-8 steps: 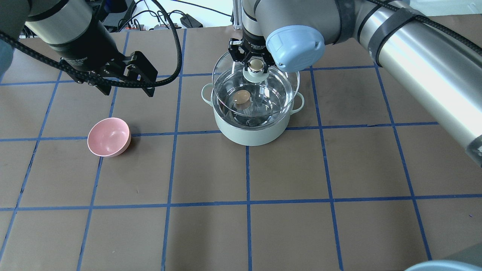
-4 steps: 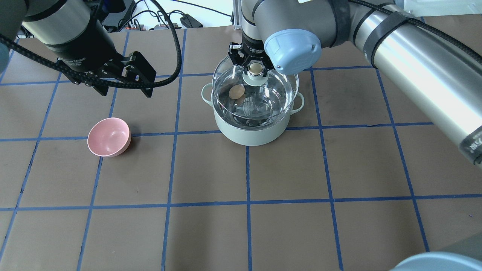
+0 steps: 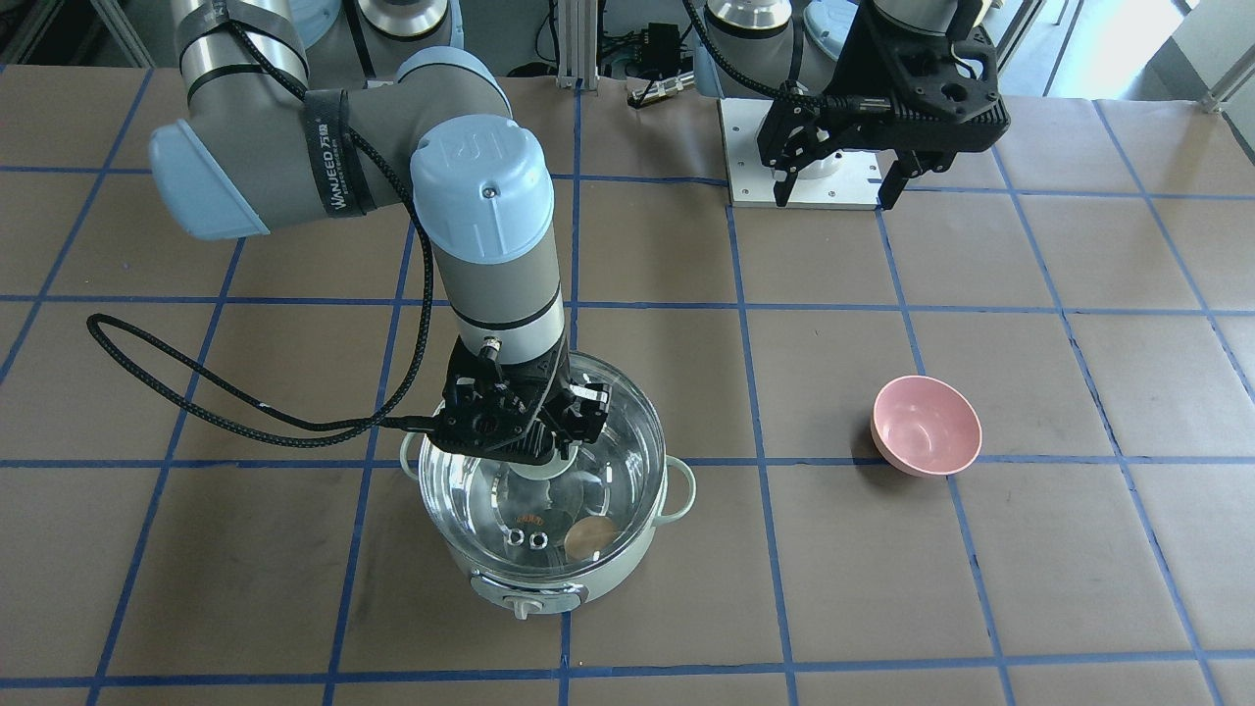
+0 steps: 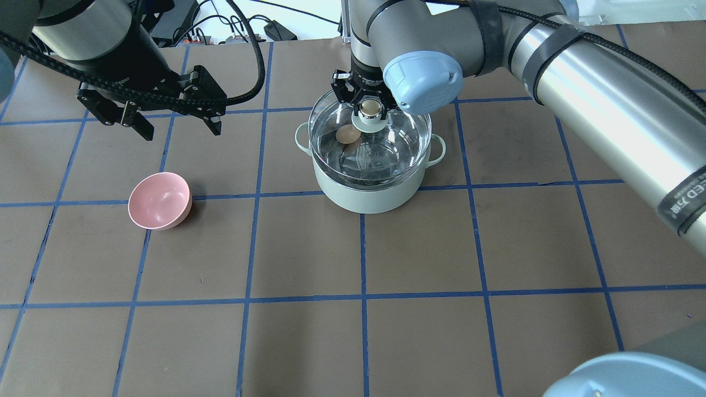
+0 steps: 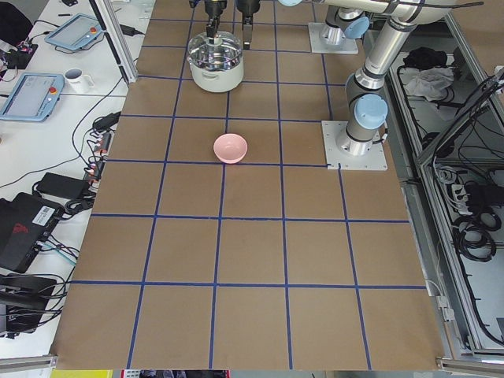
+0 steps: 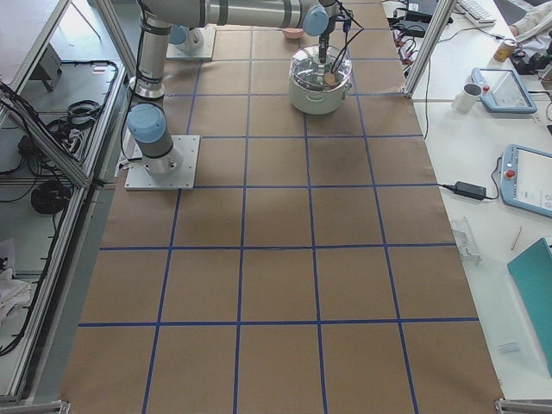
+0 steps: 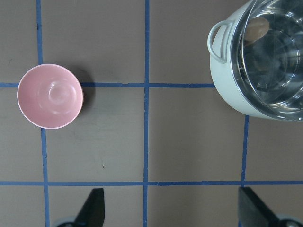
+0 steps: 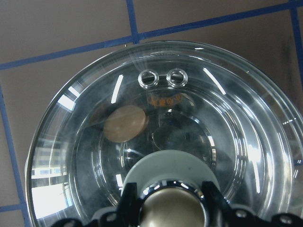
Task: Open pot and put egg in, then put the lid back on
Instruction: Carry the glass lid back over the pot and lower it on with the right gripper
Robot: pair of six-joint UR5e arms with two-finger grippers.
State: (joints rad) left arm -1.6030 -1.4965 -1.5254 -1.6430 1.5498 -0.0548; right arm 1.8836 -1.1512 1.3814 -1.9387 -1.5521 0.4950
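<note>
- The pot (image 4: 361, 197), round and pale mint-green with a smooth matt wall, is seen standing on the worktop (image 4: 309, 248). A small loop handle (image 4: 300, 138) sticks out at each side and a control dial (image 3: 526, 609) is set low on its front.
- The egg (image 4: 346, 134), a small tan oval, is seen inside the pot on the shiny steel floor, close to the inner wall.
- The lid (image 4: 400, 144), a domed disc of clear glass, is held over the pot's mouth, its rim in line with the pot's rim. Whether it is fully seated cannot be told.
- Two metal-ringed vent holes (image 8: 148, 78) are set side by side near the lid's edge, and a pale green base at its centre carries a round beige knob (image 8: 173, 210).
- The right end effector (image 4: 373, 106), black and two-fingered, is pinched on that knob directly above the pot.
- The left end effector (image 4: 179, 129) is held in the air well to the pot's left, its fingers spread wide and gripping nothing.
- A smooth pink bowl (image 4: 160, 200) rests on the worktop, apart from the pot on its left.
- The worktop is covered in a dull brown sheet crossed by a grid of blue tape.
</note>
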